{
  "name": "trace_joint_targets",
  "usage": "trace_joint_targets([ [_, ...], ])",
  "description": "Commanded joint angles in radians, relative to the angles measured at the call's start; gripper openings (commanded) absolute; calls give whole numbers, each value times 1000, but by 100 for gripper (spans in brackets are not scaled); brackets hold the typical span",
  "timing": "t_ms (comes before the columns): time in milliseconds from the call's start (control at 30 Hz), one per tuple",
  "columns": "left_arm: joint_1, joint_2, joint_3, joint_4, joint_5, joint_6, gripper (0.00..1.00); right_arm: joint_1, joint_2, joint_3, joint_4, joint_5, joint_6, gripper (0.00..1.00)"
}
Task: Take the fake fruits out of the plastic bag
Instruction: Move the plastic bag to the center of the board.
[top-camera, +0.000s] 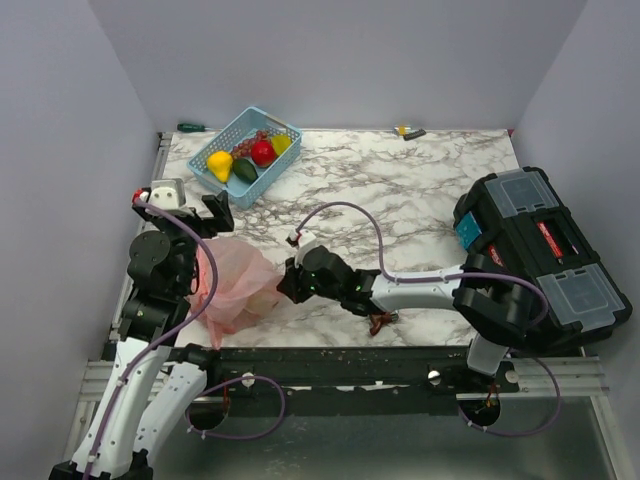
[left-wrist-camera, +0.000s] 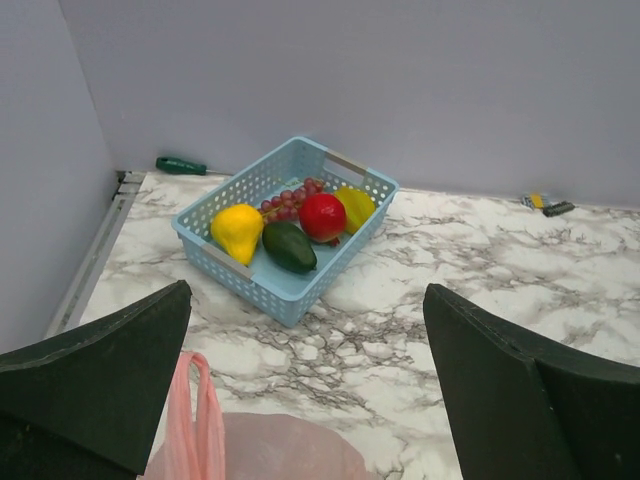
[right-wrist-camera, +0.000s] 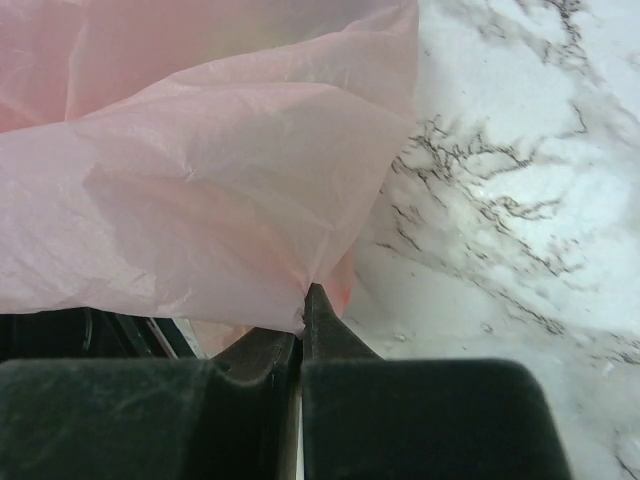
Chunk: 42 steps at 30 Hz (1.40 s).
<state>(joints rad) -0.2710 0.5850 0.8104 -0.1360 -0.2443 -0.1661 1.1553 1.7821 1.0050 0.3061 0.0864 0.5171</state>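
Observation:
The pink plastic bag (top-camera: 237, 287) lies crumpled at the table's front left. My right gripper (top-camera: 286, 282) is at its right edge, shut on a fold of the thin film (right-wrist-camera: 200, 200), with the closed jaws (right-wrist-camera: 303, 300) pinching its lower corner. My left gripper (top-camera: 195, 212) hangs open just behind the bag, whose loop handle (left-wrist-camera: 195, 430) shows between its wide-apart fingers (left-wrist-camera: 120, 370). Several fake fruits lie in the light blue basket (top-camera: 268, 168): a yellow one (left-wrist-camera: 237, 230), a dark green one (left-wrist-camera: 290, 246), a red one (left-wrist-camera: 322, 216). No fruit shape shows clearly inside the bag.
A black toolbox (top-camera: 540, 260) fills the right side of the table. A small brown metal piece (top-camera: 381, 321) lies by the front edge under the right arm. A green-handled screwdriver (top-camera: 190, 127) and a small yellow and black item (top-camera: 408, 131) lie along the back edge.

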Motion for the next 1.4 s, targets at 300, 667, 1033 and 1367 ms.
trace_joint_targets([
  [300,-40,96,19,-8,175,-16,99,-201,-219,-247,46,-172,-23,3],
  [667,-59,223,86,-85,282,-38,99,-447,-339,-310,-47,-237,-45,3],
  [1033,-119,344,139,-151,390,-22,99,-621,-378,-276,-192,-176,-59,7],
  [1367,-217,447,196,-236,414,16,99,-642,-426,-236,-304,25,-93,17],
])
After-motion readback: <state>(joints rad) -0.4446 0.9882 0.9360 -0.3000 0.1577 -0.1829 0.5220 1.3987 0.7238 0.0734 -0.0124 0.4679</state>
